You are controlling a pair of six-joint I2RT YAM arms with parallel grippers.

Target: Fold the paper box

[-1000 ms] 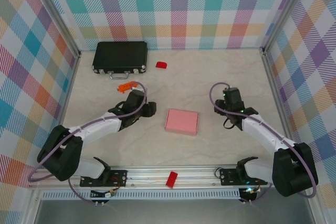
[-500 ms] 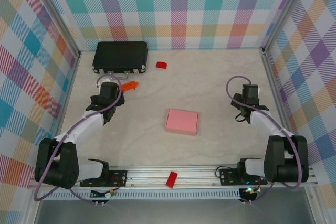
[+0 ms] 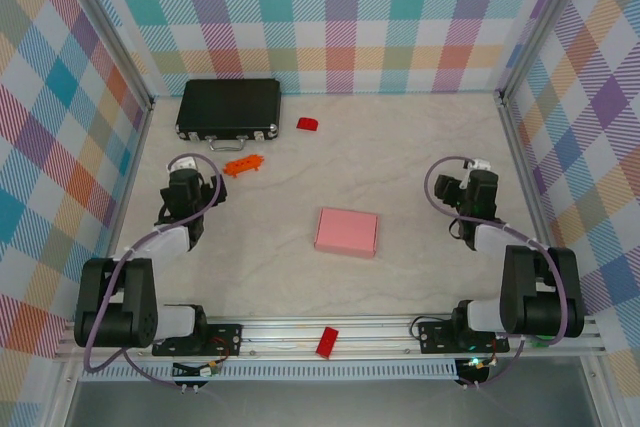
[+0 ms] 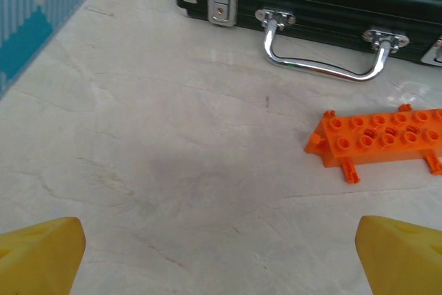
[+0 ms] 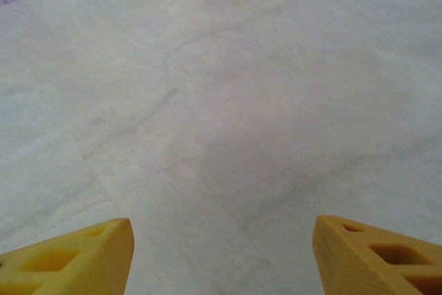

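paper box (image 3: 346, 232) 4 o'clock from my left gripper (image 3: 183, 179), 8 o'clock from right gripper (image 3: 478, 183); both spread, empty. light crushable card: pinch edges.

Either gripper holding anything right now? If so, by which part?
Nothing is held. The left gripper and right gripper are open and empty; the paper box lies apart from both.

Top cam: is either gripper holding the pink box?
No, the paper box lies alone mid-table, with the left gripper and right gripper open off to either side.
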